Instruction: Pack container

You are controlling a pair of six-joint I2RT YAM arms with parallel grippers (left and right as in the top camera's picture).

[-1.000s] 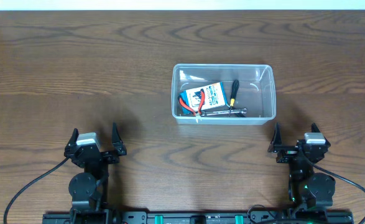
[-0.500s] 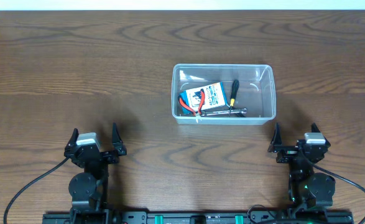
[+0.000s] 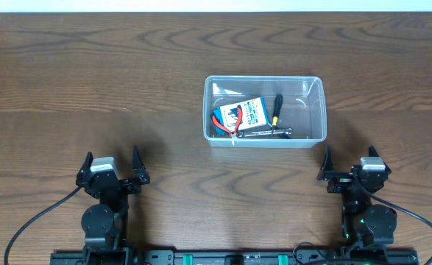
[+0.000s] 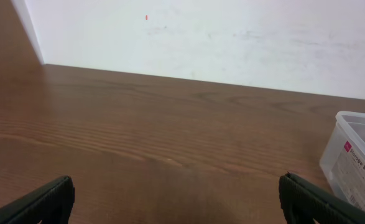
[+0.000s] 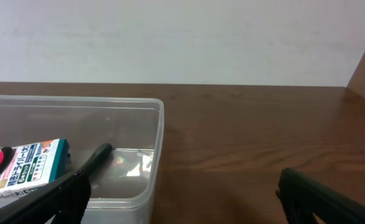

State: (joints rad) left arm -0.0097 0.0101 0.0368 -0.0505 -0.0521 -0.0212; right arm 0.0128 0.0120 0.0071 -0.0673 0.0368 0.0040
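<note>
The container point(image 3: 263, 77) looked light and stiff. Its clear plastic walls seemed thin and smooth, so it could slip or bend if you squeezed hard. I think the best place for you to hold it was a short side wall, pinched just under the rim. The tools inside would make it heavier, and they might slide and rattle if you tipped it.

It was a see-through box with no lid on. It sat on the brown table point(image 3: 90, 73), out in front of both arms and closer to the right one. Inside lay pliers point(image 3: 236, 120) with red handles, a blue and white pack point(image 3: 251, 110), a screwdriver point(image 3: 277, 109) with a yellow and black handle, and a silver tool point(image 3: 268, 133) by the near wall. Your left gripper point(image 3: 112, 157) and right gripper point(image 3: 349, 157) were both spread wide and held nothing. The left one was well apart from the box, but the right one was close to its near right corner.
</note>
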